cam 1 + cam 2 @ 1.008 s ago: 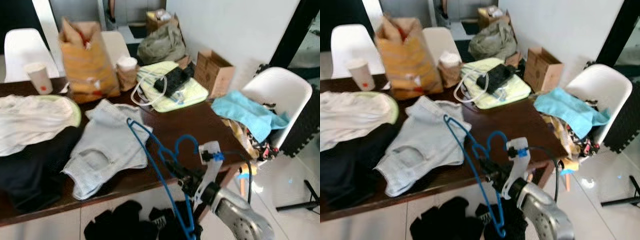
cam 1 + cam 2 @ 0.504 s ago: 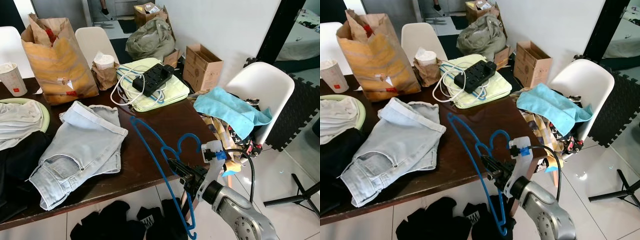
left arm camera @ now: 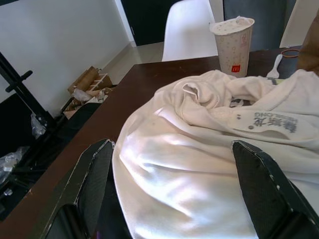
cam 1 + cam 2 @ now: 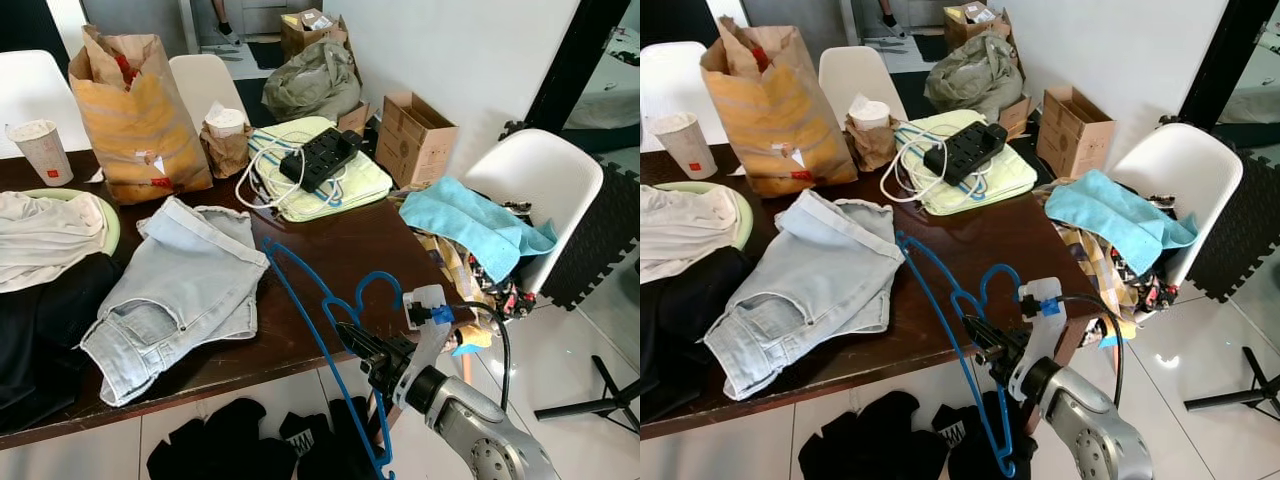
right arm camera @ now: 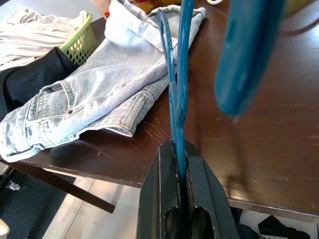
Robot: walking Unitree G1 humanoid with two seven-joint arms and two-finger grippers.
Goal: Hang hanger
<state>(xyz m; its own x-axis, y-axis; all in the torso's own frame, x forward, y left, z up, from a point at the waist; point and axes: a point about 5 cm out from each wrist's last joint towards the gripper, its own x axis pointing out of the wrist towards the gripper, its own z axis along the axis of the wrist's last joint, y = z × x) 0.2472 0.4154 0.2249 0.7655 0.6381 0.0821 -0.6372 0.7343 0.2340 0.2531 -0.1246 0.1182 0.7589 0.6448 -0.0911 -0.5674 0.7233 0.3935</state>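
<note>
Right end effector (image 4: 352, 338) clamps blue hanger (image 4: 300, 300) | denim shorts (image 4: 180, 290), table (image 4: 340, 240) beside

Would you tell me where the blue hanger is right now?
The blue hanger is clamped in the right claw, over the table's near edge, beside the denim shorts.

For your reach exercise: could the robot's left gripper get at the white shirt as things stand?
Probably yes. The left gripper is held open right in front of the white shirt on the table, with nothing between them.
</note>
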